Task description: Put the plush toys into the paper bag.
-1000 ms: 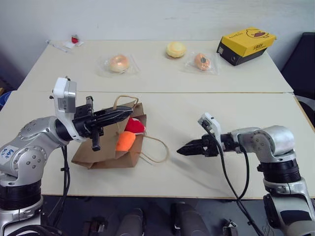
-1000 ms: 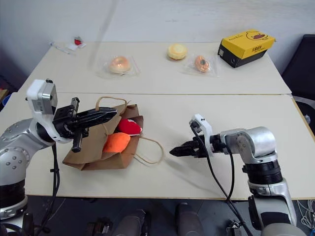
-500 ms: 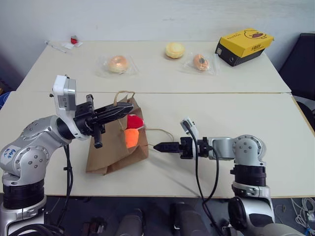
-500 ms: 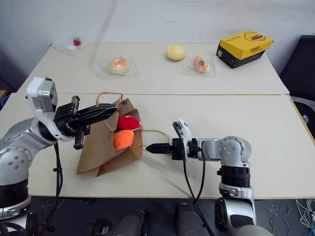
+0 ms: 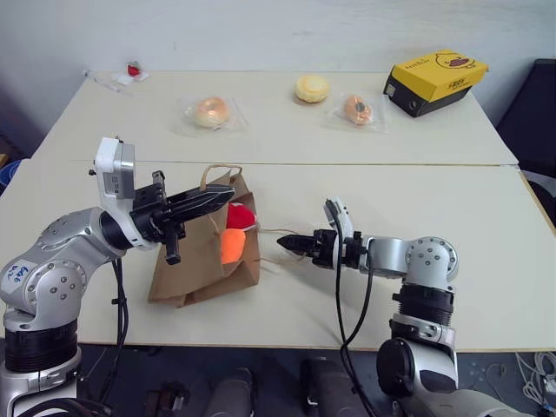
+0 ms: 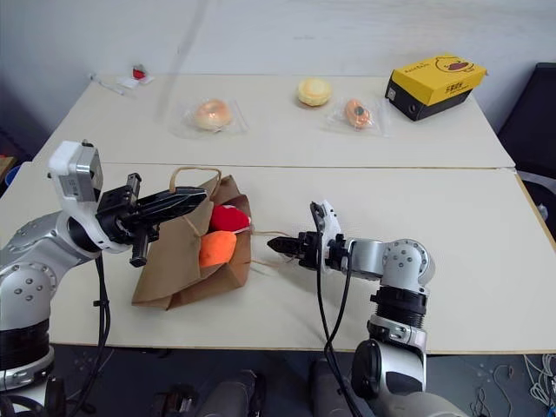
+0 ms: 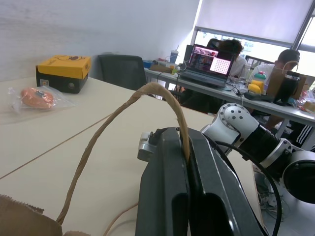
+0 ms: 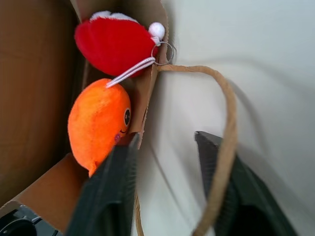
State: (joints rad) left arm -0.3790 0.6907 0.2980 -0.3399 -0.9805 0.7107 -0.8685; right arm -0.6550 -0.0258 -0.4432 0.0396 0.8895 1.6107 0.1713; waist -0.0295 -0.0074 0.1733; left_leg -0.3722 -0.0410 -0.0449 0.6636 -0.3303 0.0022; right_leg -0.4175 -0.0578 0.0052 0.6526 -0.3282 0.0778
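Right claw (image 5: 285, 244) swung in leftward to paper bag (image 5: 204, 261) mouth, fingers parted around lower handle, left claw (image 5: 228, 193) pinching upper handle, orange toy (image 5: 231, 244) and red toy (image 5: 238, 216) inside bag on table (image 5: 347, 295)

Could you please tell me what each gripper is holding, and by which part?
The left gripper is shut on one twisted handle of the paper bag. The right gripper holds nothing yet.

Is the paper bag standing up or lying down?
Lying down. The paper bag rests on its side on the table, mouth toward the right gripper, both toys peeking out.
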